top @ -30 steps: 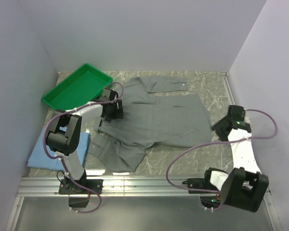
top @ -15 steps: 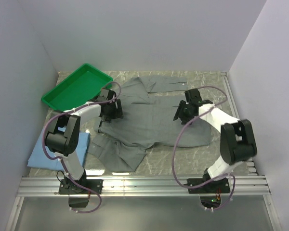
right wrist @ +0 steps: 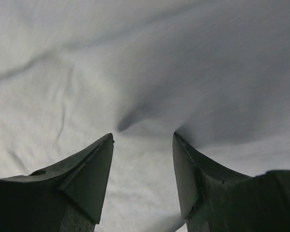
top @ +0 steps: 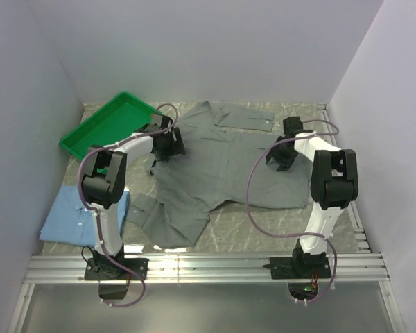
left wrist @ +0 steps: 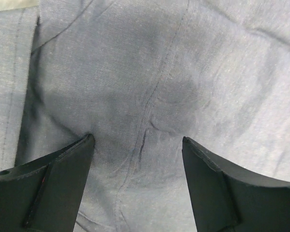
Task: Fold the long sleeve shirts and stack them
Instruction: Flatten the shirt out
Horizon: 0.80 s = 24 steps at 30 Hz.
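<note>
Left gripper, right gripper touch one grey shirt of two

On my feed, a grey-green marbled surface fills the middle of the frame. Three plain matte walls box it in: a white back wall across the top, a pale lavender left wall and a matching right wall. A ribbed aluminium rail runs along the lower edge, with a dull grey panel beneath it. The light is soft and even, and the shadows are faint.
</note>
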Motion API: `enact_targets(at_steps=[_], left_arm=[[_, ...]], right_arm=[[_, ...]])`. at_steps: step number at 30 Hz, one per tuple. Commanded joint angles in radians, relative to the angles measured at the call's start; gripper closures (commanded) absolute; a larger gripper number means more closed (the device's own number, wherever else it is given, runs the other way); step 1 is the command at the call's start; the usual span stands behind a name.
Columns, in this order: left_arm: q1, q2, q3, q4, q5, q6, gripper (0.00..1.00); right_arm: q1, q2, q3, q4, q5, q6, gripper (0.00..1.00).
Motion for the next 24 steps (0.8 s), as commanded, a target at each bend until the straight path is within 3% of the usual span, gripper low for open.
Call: enact_targets(at_steps=[1, 8, 13, 17, 20, 24], left_arm=[[0.002, 0.101, 0.077, -0.015, 0.076, -0.049, 0.19], [-0.008, 0.114, 0.183, 0.03, 0.154, -0.046, 0.12], [-0.007, -0.099, 0.099, 0.079, 0.083, -0.025, 0.08], [-0.007, -0.28, 0.004, 0.038, -0.022, -0.028, 0.06], [-0.005, -0.429, -0.117, 0.006, -0.05, -0.039, 0.06], [0.012, -0.599, -0.285, -0.054, -0.085, -0.037, 0.07]], right_arm=[[-0.093, 0.047, 0.083, -0.066, 0.057, -0.004, 0.4], [-0.15, 0.053, 0.175, -0.097, 0.074, -0.022, 0.4], [-0.086, -0.109, 0.098, -0.059, 0.07, -0.08, 0.39], [0.082, -0.243, 0.005, -0.045, 0.087, -0.149, 0.3], [0.199, -0.349, -0.05, -0.013, 0.073, -0.218, 0.3], [0.497, -0.436, -0.107, 0.029, 0.019, -0.312, 0.3]])
